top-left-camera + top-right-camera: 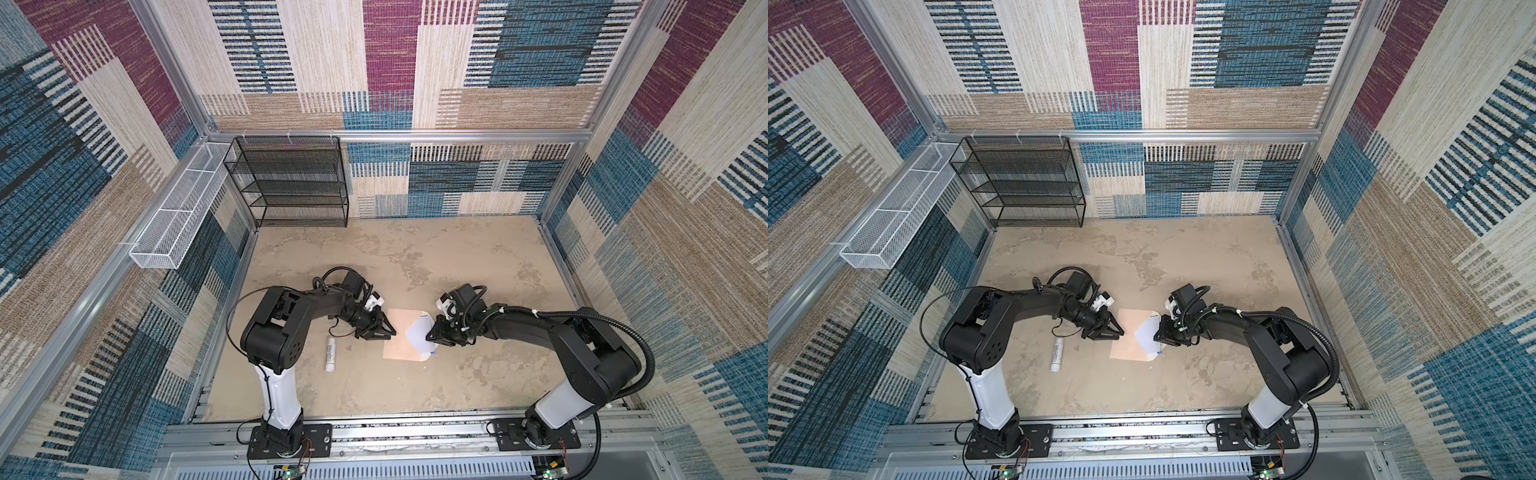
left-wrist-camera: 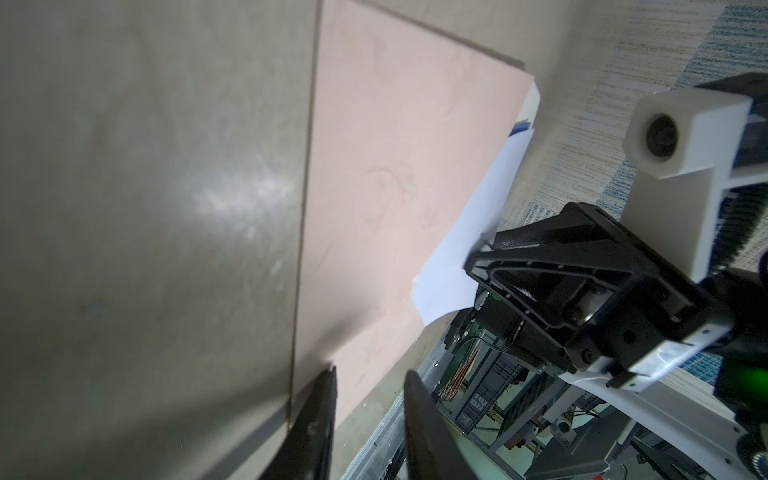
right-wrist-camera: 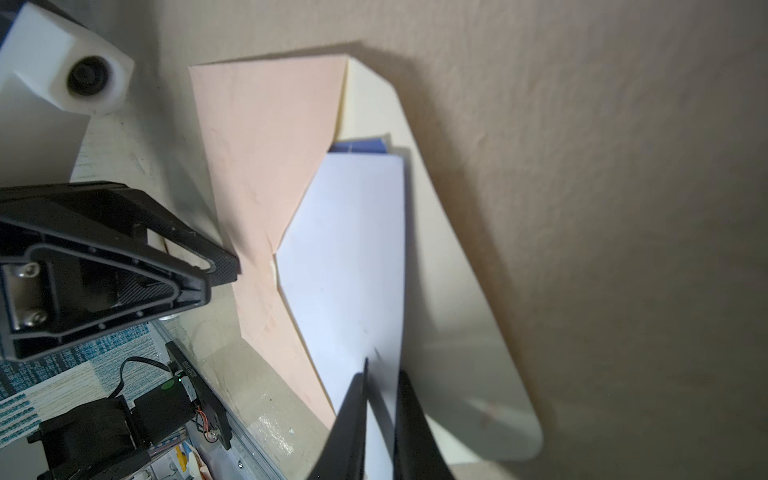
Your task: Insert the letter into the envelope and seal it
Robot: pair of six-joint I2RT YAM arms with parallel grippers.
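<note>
Pinching the letter (image 3: 349, 257) at its free edge, my right fingers (image 3: 409, 419) stand narrow. The sheet sits partly inside the envelope (image 3: 262, 145), its exposed strip lying along the mouth. The pocket lies beyond, toward my left fingers (image 2: 318, 419), parted at the envelope's far edge on the tabletop (image 1: 478, 270). The right fingers are nearer. One letter, one envelope, one white tube (image 1: 331, 354).

Even, soft light; wrist views dim, edges perhaps motion-blurred.

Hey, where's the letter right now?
In a top view the letter lies near the table's middle, partly tucked into the envelope over its open flap, its free end pinched by the right claw.
</note>
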